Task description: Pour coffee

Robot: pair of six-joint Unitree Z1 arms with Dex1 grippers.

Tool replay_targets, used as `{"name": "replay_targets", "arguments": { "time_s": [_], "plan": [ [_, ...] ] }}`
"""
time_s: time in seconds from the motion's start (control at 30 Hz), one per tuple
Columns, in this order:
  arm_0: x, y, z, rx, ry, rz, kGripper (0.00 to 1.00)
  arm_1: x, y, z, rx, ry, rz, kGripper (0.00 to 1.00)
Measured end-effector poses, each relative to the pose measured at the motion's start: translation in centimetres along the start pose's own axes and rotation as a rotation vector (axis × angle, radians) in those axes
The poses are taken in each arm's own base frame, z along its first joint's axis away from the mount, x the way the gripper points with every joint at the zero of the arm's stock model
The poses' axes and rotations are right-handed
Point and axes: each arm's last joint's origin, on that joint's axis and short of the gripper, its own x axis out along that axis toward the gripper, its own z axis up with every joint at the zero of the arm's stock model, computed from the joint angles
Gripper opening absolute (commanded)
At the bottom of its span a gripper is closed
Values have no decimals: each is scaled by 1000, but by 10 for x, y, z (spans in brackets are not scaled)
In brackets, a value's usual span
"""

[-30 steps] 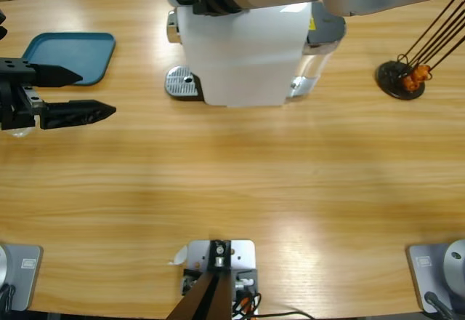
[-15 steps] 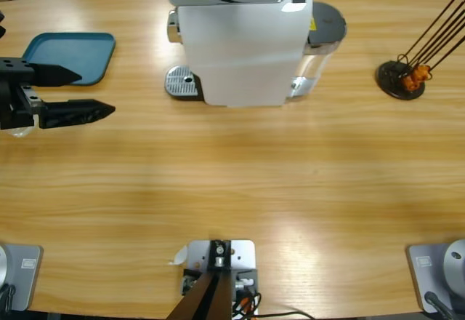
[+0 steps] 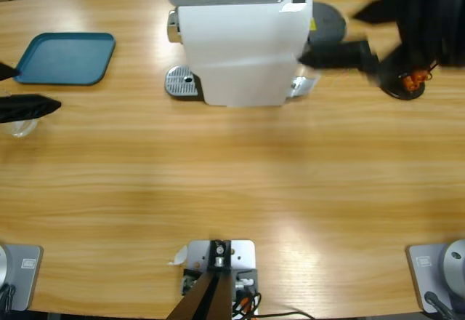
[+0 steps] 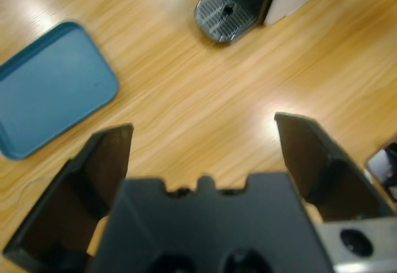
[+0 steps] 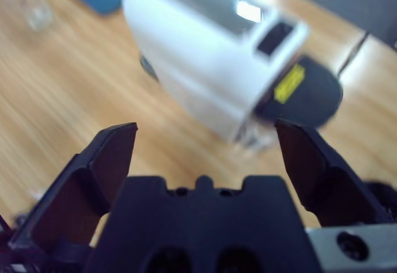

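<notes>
Behind coffee machine, blurred right claw

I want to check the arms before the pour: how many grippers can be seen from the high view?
2. The left gripper is at the table's left edge near the blue tray. The right gripper is at upper right beside the white coffee machine.

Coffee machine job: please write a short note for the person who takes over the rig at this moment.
Left pincer: open, empty, above the table near the blue tray.
Right pincer: open, empty, beside the coffee machine at its back right.
A small clear glass stands at the table's left edge; its contents cannot be seen.
The drip plate is bare.
Done: nothing visible.
Left: all of the pouring.
</notes>
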Motion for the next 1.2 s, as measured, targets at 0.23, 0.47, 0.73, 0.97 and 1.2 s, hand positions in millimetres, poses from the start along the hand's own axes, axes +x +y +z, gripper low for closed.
{"name": "replay_targets", "arguments": {
  "time_s": [0.23, 0.47, 0.73, 0.97, 1.2],
  "plan": [
    [2, 26, -15, -180, 129, 317, 1000, -6, -6, -42, -23, 78, -9, 1000],
    [5, 49, -25, -364, 150, 547, 996, -8, -9, -61, -27, 110, -13, 1000],
    [2, 83, -25, -393, 130, 641, 987, -6, -9, -64, -28, 120, -14, 1000],
    [46, 81, -49, -451, 50, 539, 987, -6, -9, -64, -29, 122, -14, 1000],
    [59, 85, -56, -466, 103, 620, 987, -2, -8, -63, -30, 127, -15, 1000]
  ]
}}
